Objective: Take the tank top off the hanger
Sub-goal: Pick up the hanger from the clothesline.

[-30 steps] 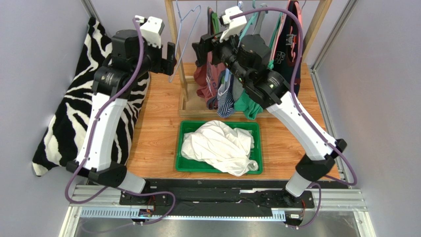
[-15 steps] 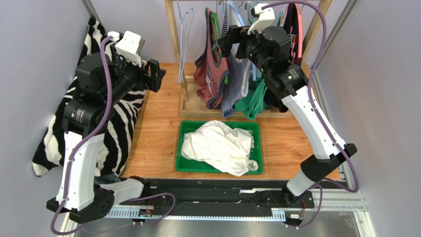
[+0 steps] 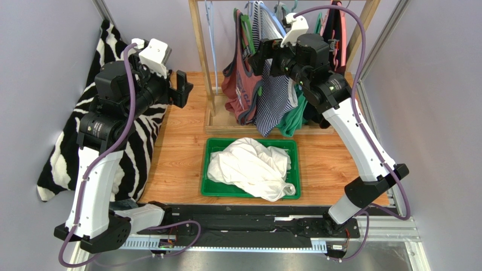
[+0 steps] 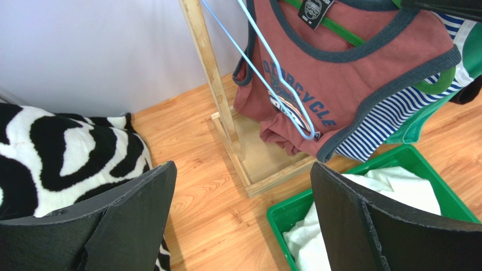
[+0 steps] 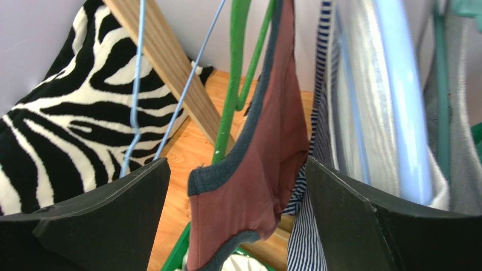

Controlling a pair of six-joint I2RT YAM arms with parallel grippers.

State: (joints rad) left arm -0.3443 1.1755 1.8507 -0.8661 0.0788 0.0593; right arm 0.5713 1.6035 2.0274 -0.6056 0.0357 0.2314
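A rust-red tank top with dark grey trim hangs on a green hanger at the left end of the wooden rack. In the right wrist view its shoulder strap dangles between the wide-apart jaws of my right gripper, beside the green hanger; I see no pinch on the cloth. From above, the right gripper sits high against the garments. My left gripper stands open and empty left of the rack, and in its own view it looks at the tank top.
An empty blue wire hanger hangs by the rack's wooden post. A blue-striped top and a green garment hang beside the tank top. A green bin holds a white cloth. A zebra-print cloth lies at the left.
My left arm drew back left from the blue hanger. My right gripper moved down and opened wider, and the hanging garments shifted.
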